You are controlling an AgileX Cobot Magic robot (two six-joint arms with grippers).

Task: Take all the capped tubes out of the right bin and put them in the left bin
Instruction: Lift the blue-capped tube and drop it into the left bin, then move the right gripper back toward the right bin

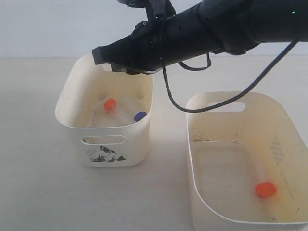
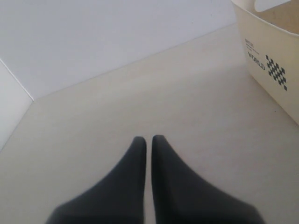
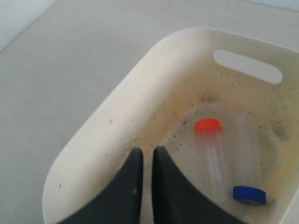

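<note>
The right gripper (image 3: 145, 150) hangs with its jaws drawn together to a thin slit and nothing between them. It carries no tube, and its place just above the left bin (image 1: 134, 144) suits an arm that has no load and is free to go back for more. Its arm reaches across the middle in the exterior view, since the goal bin sits on the far side from it. Below the fingertips, on the bin floor, lie an orange-capped tube (image 3: 210, 149) and, just beside it, a blue-capped tube (image 3: 247, 163), both on their sides and roughly parallel, as loose tubes will settle in a flat-bottomed bin. Further out, the right bin (image 1: 216, 96) holds one more orange-capped tube (image 1: 263, 185) lying near its front corner, well apart from the gripper, so by my reading the task is partly done and the next reach belongs there. A fourth tube I cannot find; the arm hides part of the left bin. The left gripper (image 2: 145, 138) is closed and empty too, parked well above bare table (image 2: 140, 93) beside a cream bin wall, out of the working arm's way.
</note>
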